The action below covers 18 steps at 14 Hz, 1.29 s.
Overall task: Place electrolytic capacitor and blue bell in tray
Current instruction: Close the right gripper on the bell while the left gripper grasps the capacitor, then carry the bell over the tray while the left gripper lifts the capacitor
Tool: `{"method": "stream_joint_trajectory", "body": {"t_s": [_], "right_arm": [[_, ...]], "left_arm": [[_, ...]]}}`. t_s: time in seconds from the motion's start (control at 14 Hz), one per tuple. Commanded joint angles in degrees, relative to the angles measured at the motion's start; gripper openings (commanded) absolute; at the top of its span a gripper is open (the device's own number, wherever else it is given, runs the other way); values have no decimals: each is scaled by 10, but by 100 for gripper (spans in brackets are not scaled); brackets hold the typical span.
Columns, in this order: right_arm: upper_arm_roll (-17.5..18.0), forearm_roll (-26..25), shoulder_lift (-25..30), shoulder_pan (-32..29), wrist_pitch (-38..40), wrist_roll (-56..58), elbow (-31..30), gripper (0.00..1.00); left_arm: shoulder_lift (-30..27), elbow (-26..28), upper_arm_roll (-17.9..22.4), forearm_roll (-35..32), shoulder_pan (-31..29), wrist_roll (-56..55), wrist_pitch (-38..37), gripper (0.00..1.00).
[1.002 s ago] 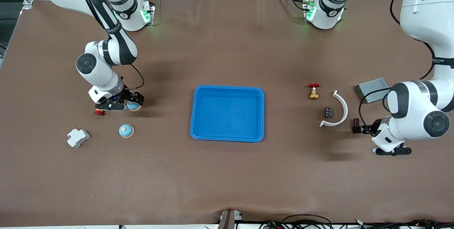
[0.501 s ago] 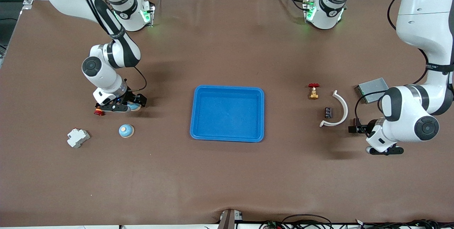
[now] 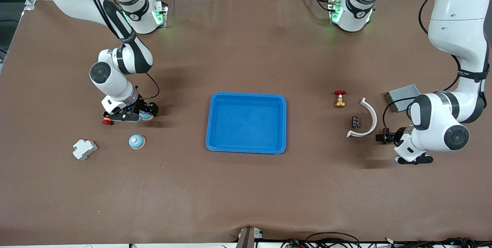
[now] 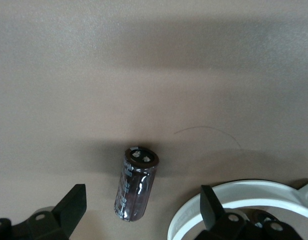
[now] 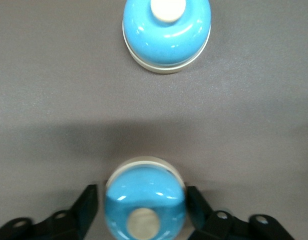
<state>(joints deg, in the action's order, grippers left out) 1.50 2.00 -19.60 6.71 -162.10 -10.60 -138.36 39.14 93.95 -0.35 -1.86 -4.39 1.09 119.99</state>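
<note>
The blue tray [image 3: 246,149] lies mid-table. A blue bell [image 3: 146,115] sits between the fingers of my right gripper [image 3: 143,114]. In the right wrist view the bell [image 5: 143,197] lies between the open jaws of the gripper [image 5: 143,206], one finger at its edge and the other a hair off. A second blue bell [image 3: 137,141] [image 5: 166,32] sits nearer the camera. The dark capacitor [image 3: 356,121] lies toward the left arm's end. My left gripper [image 3: 384,137] [image 4: 142,202] is open low over the table, and the capacitor [image 4: 137,182] lies beyond its fingertips.
A white curved piece [image 3: 371,119] [image 4: 244,192] lies beside the capacitor, close to one left finger. A red-handled brass valve [image 3: 339,99] and a grey box [image 3: 403,96] are nearby. A white block [image 3: 84,149] and a small red part [image 3: 107,121] lie near the bells.
My left gripper has moved toward the capacitor. My right gripper has come down around the blue bell, which shifted only slightly.
</note>
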Motion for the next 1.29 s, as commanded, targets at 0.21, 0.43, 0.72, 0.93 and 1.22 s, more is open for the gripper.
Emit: {"method": "stream_joint_trajectory", "body": {"t_s": [0.21, 0.43, 0.72, 0.93, 1.22], "right_arm": [[-4, -3, -3, 14, -1, -7, 4, 0], [-3, -3, 1, 34, 12, -31, 21, 0], [-5, -3, 3, 120, 84, -182, 73, 0], [-6, -6, -1, 174, 185, -284, 150, 0], [-6, -17, -49, 230, 244, -404, 251, 0]], "left_arm": [[-7, 39, -1, -11, -11, 4, 43, 100], [-6, 40, -1, -11, -13, 4, 44, 100], [-6, 40, -2, -11, -13, 4, 47, 100], [-6, 42, -2, -11, -13, 4, 51, 100], [-2, 42, -2, -11, -11, -2, 52, 71]]}}
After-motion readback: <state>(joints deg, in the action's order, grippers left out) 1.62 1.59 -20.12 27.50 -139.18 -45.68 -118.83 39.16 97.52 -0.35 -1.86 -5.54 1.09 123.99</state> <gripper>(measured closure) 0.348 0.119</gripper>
